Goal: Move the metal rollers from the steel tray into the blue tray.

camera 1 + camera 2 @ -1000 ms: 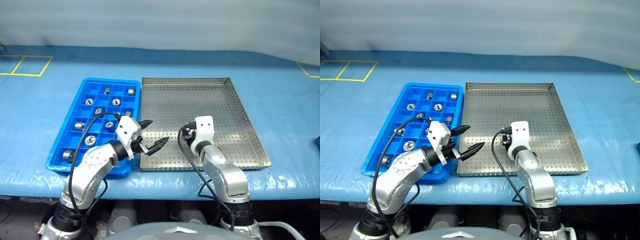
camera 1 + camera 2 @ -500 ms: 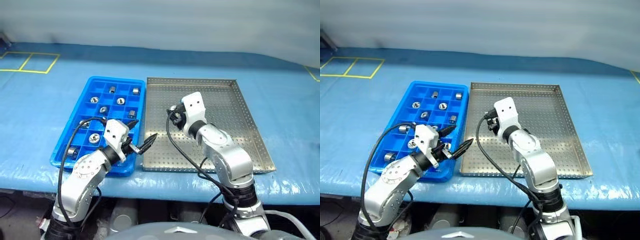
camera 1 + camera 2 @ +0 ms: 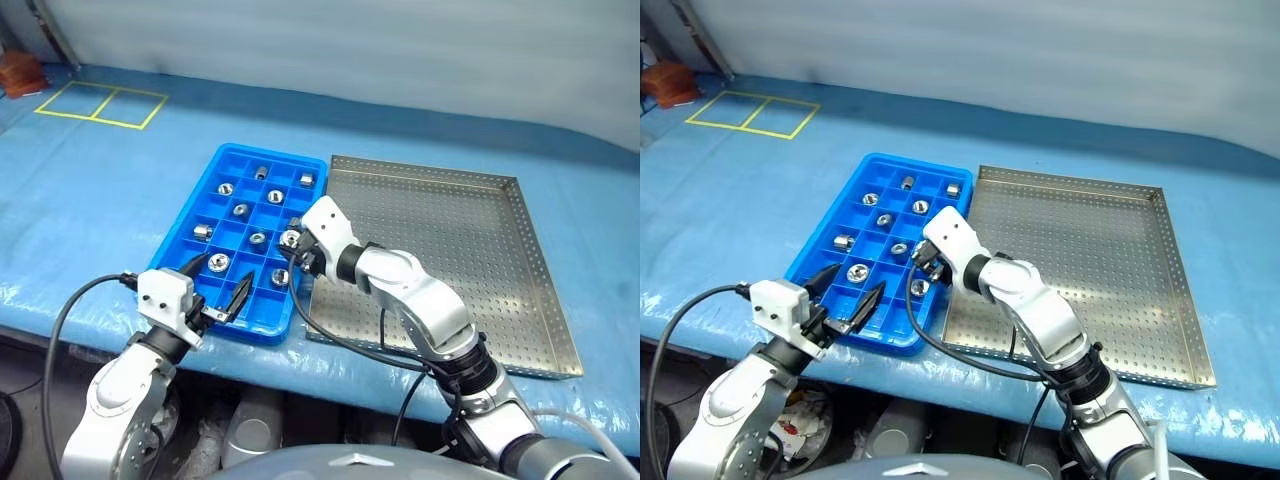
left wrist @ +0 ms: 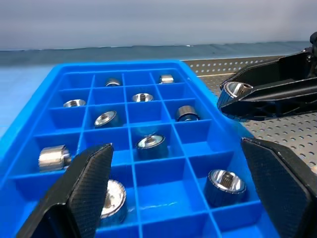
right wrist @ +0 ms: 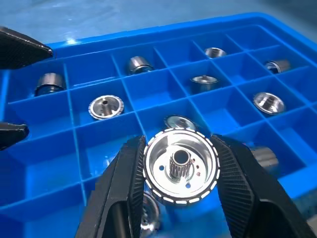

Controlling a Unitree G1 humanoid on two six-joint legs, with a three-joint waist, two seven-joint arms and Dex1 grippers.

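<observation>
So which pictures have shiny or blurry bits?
Right wrist view: the held metal roller is sharp, catching bright light. Left wrist view: the left gripper's fingers look soft close up. Left eye view: the steel tray gleams near its front.

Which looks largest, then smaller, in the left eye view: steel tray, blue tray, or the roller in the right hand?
1. Steel tray: largest.
2. Blue tray: narrower, though a similar length.
3. Roller gripped by the right hand: far smallest.
</observation>
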